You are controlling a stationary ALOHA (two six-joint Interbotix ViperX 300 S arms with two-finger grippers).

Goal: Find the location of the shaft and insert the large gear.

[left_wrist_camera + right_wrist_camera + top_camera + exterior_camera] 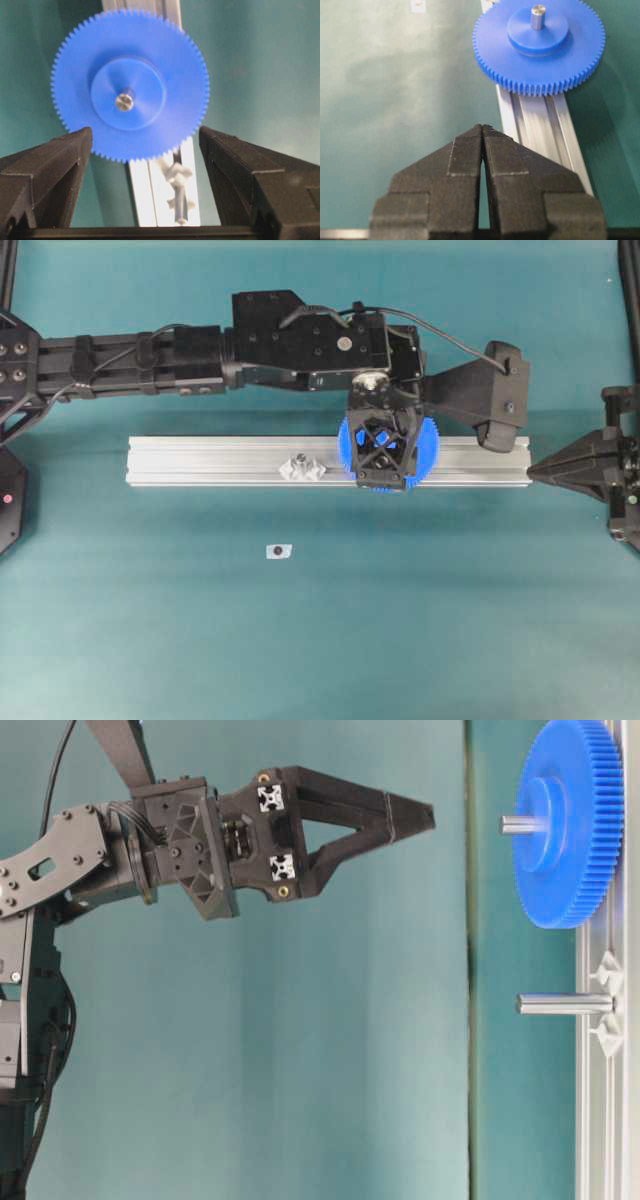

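Trouble could come if my left gripper point(145, 150), fingers spread wide and clear of the flat blue toothed plastic gear point(130, 85) seated on the thin silvery shaft point(124, 101), snags teeth while retreating.

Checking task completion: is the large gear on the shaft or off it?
On: the shaft pokes through the hub of the large gear, which lies flat over the rail.

Large gear point(150, 60) solid bright blue with a silvery shaft point(124, 101) tip at its hub; beneath it a ribbed silver aluminium rail point(200, 462) on teal table point(400, 620); grippers matte black.
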